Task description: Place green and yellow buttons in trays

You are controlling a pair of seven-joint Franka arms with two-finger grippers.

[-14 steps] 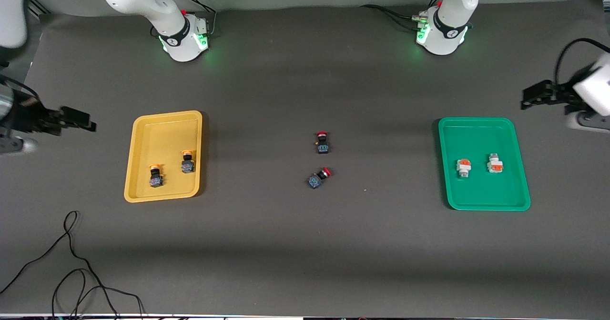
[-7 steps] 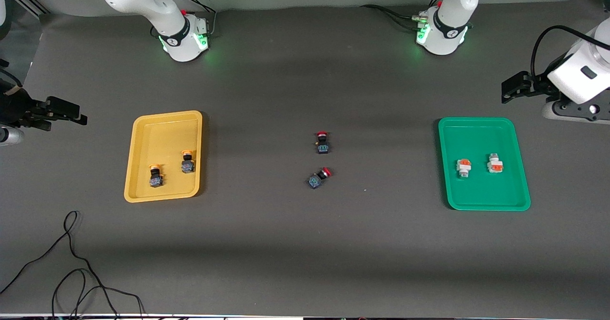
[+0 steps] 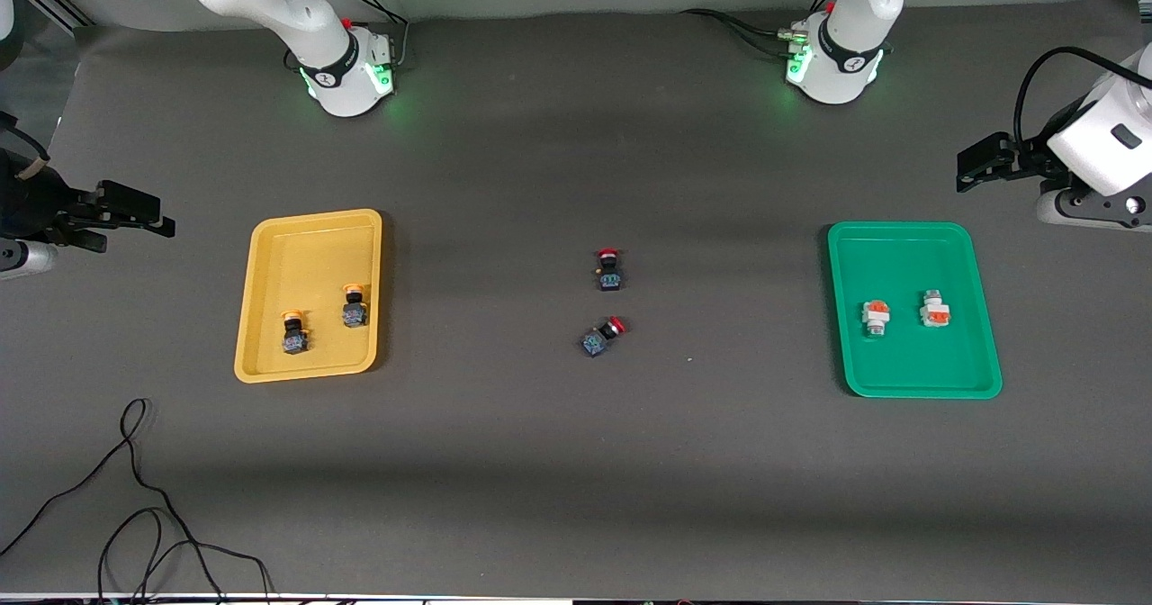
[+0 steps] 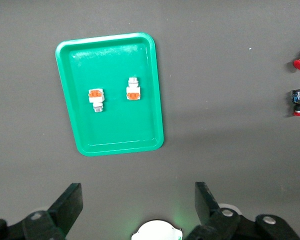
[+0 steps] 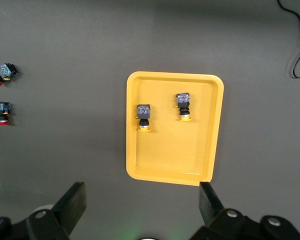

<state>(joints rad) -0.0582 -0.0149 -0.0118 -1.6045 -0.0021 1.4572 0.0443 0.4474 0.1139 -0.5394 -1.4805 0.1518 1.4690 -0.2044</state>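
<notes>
yellow tray: shallow yellow plastic tray point(image 3: 306, 294) toward the right arm's end, holding both orange-capped black-blue buttons point(image 3: 294, 332), sorted by colour.
green tray: shallow green plastic tray point(image 3: 913, 308) at the left arm's end, holding both white blocky orange-banded buttons point(image 3: 875, 317).
leftovers: two red-capped switches point(image 3: 609, 269) on the dark desk point(image 3: 576, 479) between trays, probably skipped on purpose.
right gripper point(image 3: 135, 213): fingers wide open, empty, parked off the yellow tray's outer side.
left gripper point(image 3: 981, 159): same, fingers spread, nothing held, off the green tray's corner.
status: looks finished.

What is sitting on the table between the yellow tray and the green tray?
Two small red-capped switches lie on the dark mat between the yellow plastic tray and the green plastic tray, as the front view shows.
</notes>
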